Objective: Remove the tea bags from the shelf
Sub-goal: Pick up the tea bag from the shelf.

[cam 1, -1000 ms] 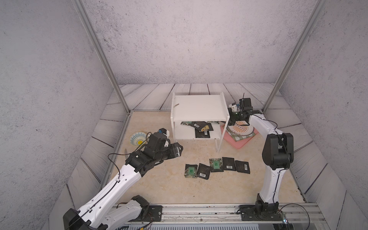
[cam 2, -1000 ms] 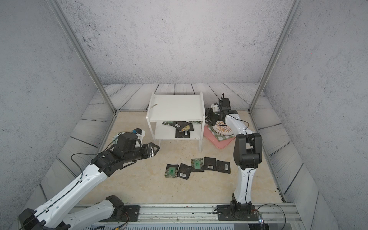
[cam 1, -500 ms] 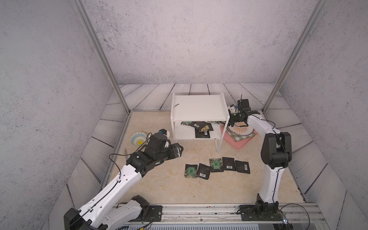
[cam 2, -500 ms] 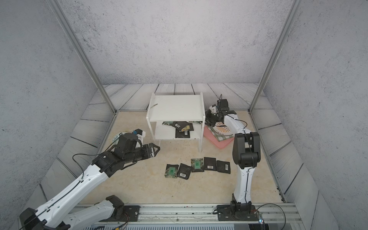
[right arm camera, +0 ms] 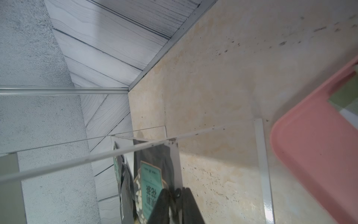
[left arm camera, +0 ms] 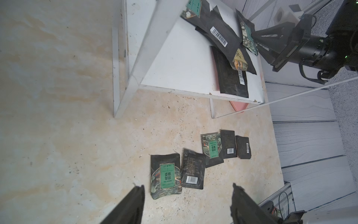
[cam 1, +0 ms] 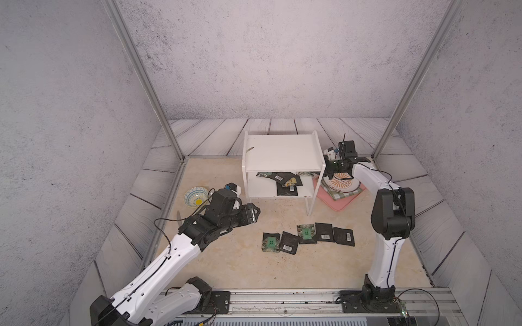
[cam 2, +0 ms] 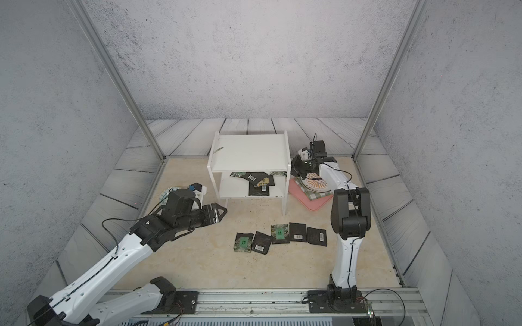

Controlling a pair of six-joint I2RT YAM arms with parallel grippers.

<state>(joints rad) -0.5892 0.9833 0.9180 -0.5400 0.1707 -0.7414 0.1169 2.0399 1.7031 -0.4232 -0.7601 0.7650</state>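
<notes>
I am a two-armed robot at a beige counter (cam 1: 226, 262) walled in grey. My right gripper (right arm camera: 175, 201) reaches in at the right side of the white shelf (cam 1: 282, 153), at its lower level, and my right wrist view shows the dark fingers (right arm camera: 160, 205) drawn together on the edge of a green-labelled tea bag (right arm camera: 150, 186); the same pinch shows in my left wrist view, where the gripper's tip meets a sachet at the lower board's far right edge. My left gripper (left arm camera: 187, 195) hangs above the counter to the left front of the shelf, its two fingers spread well apart with nothing between them. The shelf stands toward the back of the counter; its top board is bare white. On its lower board a loose pile of tea bags (cam 1: 285, 180) lies toward the right side, some overlapping, some showing white barcodes (left arm camera: 219, 35), one flat near the front edge. Five more tea bags (cam 1: 308, 237) lie in a rough row on the counter in front of the shelf, near the middle, two with green labels up and three with barcodes up. Just right of the shelf sits a pink tray (cam 1: 341, 204) holding a green checked cloth (cam 1: 343, 194) and a patterned plate (cam 1: 343, 182). A small patterned bowl (cam 1: 196, 196) sits near the counter's left edge.
</notes>
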